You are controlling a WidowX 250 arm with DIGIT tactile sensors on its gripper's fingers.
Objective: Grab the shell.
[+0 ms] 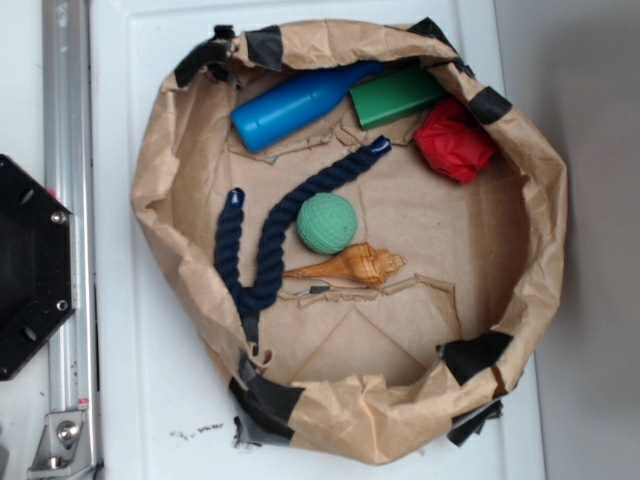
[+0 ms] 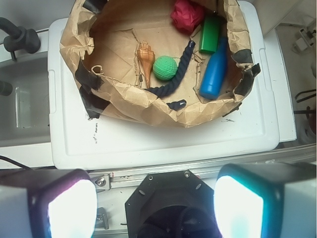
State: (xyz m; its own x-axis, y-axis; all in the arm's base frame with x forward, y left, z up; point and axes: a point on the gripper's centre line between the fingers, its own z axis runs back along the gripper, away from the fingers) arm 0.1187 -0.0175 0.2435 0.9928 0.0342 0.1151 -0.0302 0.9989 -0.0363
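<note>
We see one container: a shallow bin of crumpled brown paper (image 1: 160, 160), its rolled rim patched with black tape, sitting on a white lid-like surface (image 1: 130, 420). Inside it we count six loose things, one of each. The shell (image 1: 352, 266) lies on its side on the paper floor near the middle, its knobby body to the right in the exterior view and its thin point aimed left toward the rope. Just above it, close to touching, sits the green ball (image 1: 327, 222). A dark blue rope (image 1: 268, 250) bends in a V at the left, one arm running up behind the ball, the other ending near the left wall. Along the far rim lie a blue bottle (image 1: 295, 105) on its side, a green block (image 1: 396, 96) beside it, and a crumpled red cloth (image 1: 455, 140) against the right wall.

In the wrist view, the gripper (image 2: 154, 203) hangs well back from the bin, over the black base, its two fingers (image 2: 64, 203) standing wide apart with nothing between them. There the shell (image 2: 144, 58) shows just left of the ball, point toward the camera
</note>
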